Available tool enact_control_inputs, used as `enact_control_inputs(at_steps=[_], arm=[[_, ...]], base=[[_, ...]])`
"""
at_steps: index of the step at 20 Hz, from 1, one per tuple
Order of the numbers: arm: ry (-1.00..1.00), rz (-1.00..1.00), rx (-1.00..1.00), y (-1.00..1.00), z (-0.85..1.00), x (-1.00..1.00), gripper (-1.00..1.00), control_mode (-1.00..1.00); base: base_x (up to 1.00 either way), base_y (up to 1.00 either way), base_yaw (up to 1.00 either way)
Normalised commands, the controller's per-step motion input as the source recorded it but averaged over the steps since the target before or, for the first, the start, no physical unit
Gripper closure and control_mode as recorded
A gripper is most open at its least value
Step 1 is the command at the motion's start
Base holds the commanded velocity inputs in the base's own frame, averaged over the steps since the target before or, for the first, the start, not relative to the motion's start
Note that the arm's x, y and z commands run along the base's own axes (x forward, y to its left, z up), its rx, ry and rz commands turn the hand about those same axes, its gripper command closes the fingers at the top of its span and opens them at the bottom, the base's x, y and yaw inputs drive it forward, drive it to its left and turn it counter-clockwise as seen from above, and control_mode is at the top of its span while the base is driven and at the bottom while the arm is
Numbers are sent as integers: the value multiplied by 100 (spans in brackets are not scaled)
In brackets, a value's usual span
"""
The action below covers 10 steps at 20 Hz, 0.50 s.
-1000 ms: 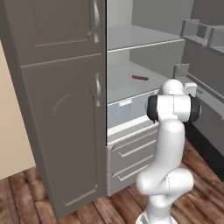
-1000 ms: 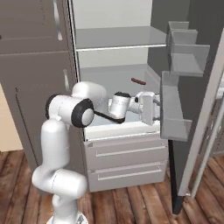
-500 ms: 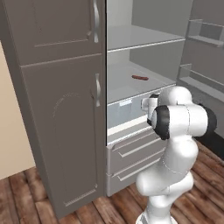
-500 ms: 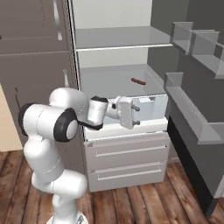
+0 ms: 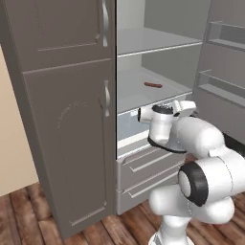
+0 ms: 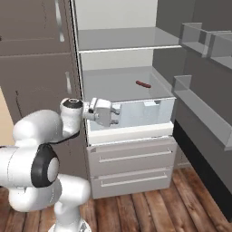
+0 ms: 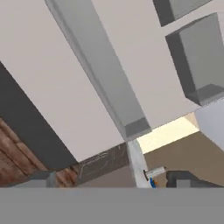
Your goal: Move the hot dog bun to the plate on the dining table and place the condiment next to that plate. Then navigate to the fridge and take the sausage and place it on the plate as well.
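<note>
The sausage (image 5: pixel 153 85) (image 6: pixel 143 84) is a small reddish-brown link lying on the middle shelf of the open fridge, towards the back right. My gripper (image 6: pixel 116 115) hovers in front of the fridge's left side, below shelf height and level with the clear drawer, well to the left of the sausage. Its jaws are open with nothing between them. In the hand view the gripper (image 7: pixel 113 179) faces the inside of the fridge door, its two dark fingertips (image 7: pixel 43 178) spread wide apart.
A clear drawer (image 6: pixel 136 113) sits under the sausage's shelf, with two grey drawers (image 6: pixel 131 156) below it. The fridge door (image 6: pixel 199 104) stands wide open at the right, its bins jutting out. Tall grey cabinets (image 5: pixel 62 119) stand at the left, over a wood floor (image 6: pixel 195 204).
The arm has swung left, carrying the open gripper away from the fridge door to the fridge's left front. The door now stands wider open to the right.
</note>
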Motion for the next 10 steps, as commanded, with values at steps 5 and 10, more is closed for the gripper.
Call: enact_control_inputs(at_steps=[5,10], arm=[[-28,15,31,70,68,-31,-100,-100],[-5,18,48,33,44,-38,-100,-100]], base=[[0,0,0],[0,0,0]])
